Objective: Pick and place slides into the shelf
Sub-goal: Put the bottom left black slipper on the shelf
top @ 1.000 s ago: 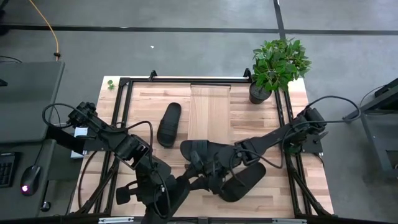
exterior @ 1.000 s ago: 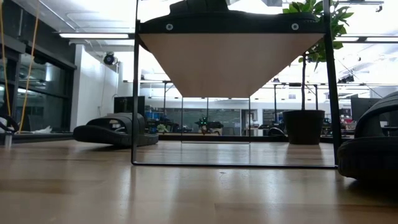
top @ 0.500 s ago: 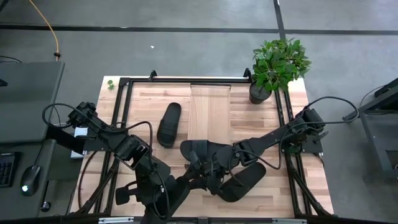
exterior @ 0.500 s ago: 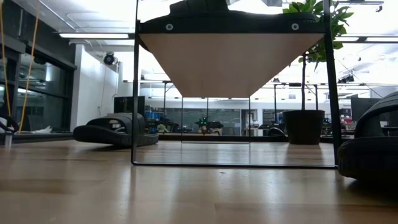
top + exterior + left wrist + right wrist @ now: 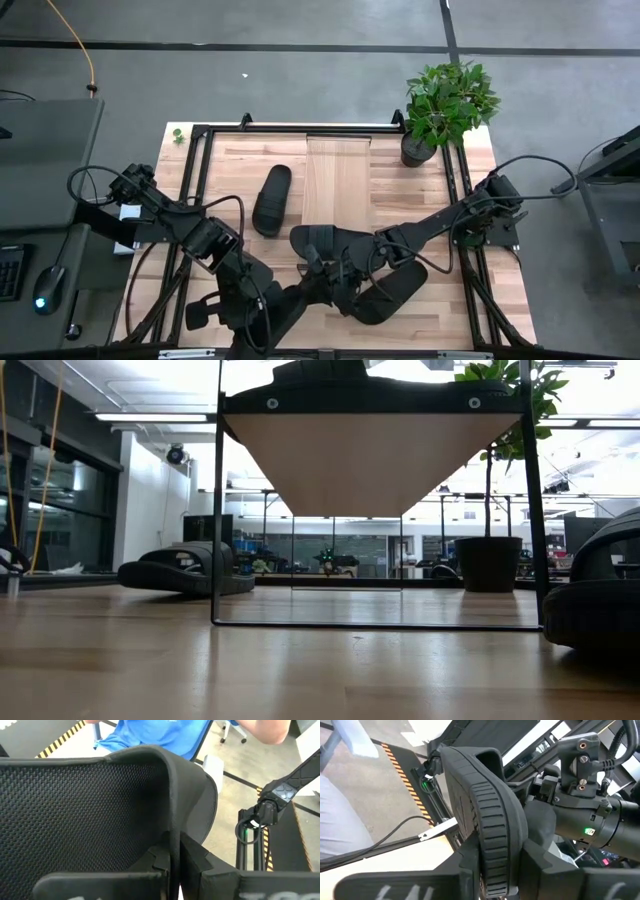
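Observation:
One black slide (image 5: 316,241) sits crosswise at the near end of the shelf (image 5: 337,175). In the low view this slide (image 5: 320,372) shows just above the shelf's dark front edge (image 5: 370,403). Whether it rests there, I cannot tell. My left gripper is shut on it, my right is still closing: my left gripper (image 5: 312,272) comes from the near left, my right gripper (image 5: 346,262) from the right. A second slide (image 5: 272,198) lies sole down on the table left of the shelf. A third slide (image 5: 386,292) lies on the table near the right. My left gripper (image 5: 175,870) pinches the thin edge of the slide's strap (image 5: 172,822) between its two fingers; the strap's mesh lining faces the camera. My right gripper (image 5: 495,872) has the ribbed rim of the slide's sole (image 5: 492,820) between its two fingers. The sole stands on edge there.
A potted plant (image 5: 443,105) stands at the far right corner. Black metal rails (image 5: 200,180) frame the tabletop on both sides. A person in a blue top (image 5: 160,735) shows beyond the table. Bare wood lies at the table's near left (image 5: 160,300).

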